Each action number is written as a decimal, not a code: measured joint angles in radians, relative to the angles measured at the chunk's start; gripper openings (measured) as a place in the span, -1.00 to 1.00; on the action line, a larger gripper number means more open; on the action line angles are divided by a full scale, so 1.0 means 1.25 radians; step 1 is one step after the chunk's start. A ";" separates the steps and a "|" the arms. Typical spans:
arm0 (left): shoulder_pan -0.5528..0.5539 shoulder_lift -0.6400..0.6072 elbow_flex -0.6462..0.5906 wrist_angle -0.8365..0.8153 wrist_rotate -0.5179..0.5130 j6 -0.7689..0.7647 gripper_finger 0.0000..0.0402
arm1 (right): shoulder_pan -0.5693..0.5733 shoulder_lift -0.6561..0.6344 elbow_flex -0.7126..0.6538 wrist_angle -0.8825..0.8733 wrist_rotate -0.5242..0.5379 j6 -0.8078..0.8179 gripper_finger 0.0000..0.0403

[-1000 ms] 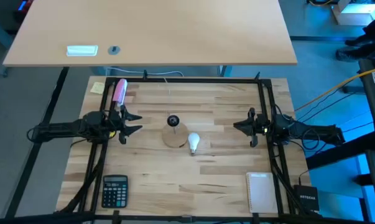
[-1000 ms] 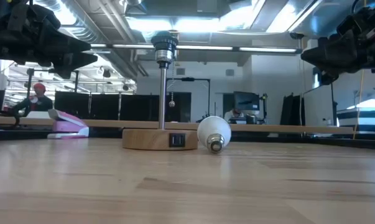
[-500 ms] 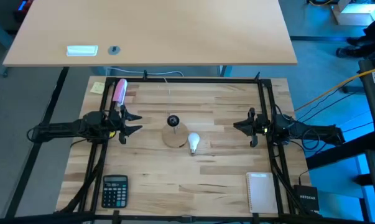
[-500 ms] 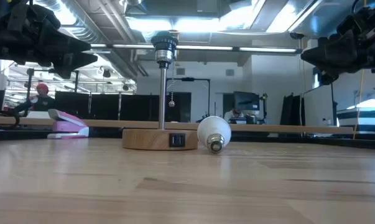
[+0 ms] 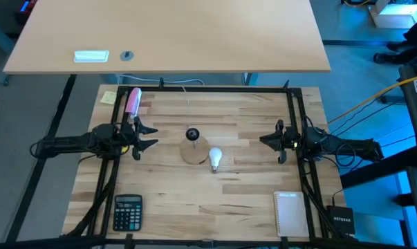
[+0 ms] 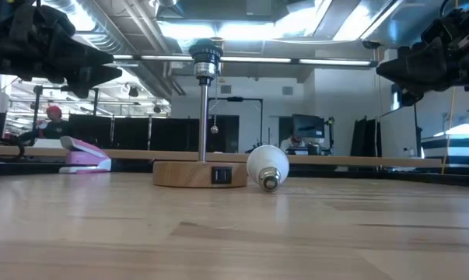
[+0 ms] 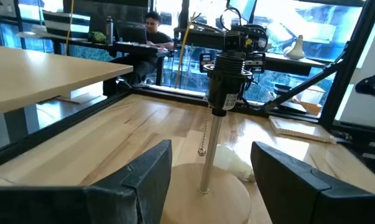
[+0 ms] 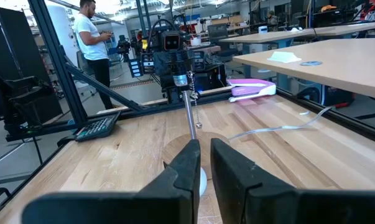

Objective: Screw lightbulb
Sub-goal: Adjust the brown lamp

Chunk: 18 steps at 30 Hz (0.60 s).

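Observation:
The white frosted lightbulb (image 5: 215, 158) lies on its side on the wooden table, its globe against the edge of the round wooden disc (image 5: 190, 152). Its silvery screw base points toward the table's near edge (image 6: 269, 183). From the disc rises a thin post with a black socket (image 6: 206, 58) on top. My left gripper (image 5: 150, 137) hovers open to the left of the lamp stand, above the table. My right gripper (image 5: 264, 140) hovers to the right, its fingers almost together and empty. The bulb also shows in the left wrist view (image 7: 234, 163).
A pink stapler (image 5: 133, 101) and a yellow note (image 5: 108, 97) lie at the far left. A calculator (image 5: 127, 211) lies at the near left and a white notepad (image 5: 288, 213) at the near right. Black frame rails (image 5: 295, 111) run along the table's sides. A person (image 8: 91, 37) stands in the room beyond.

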 joint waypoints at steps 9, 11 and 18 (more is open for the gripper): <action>-0.001 0.000 0.000 0.002 -0.014 -0.084 0.05 | 0.000 0.000 0.000 0.000 0.000 0.000 -0.79; 0.000 0.000 -0.001 0.006 -0.017 -0.119 0.05 | 0.000 0.000 0.000 0.000 0.000 0.000 -0.79; 0.005 -0.001 -0.002 0.088 -0.027 -0.241 0.05 | 0.000 0.000 0.000 0.000 0.000 0.000 -0.79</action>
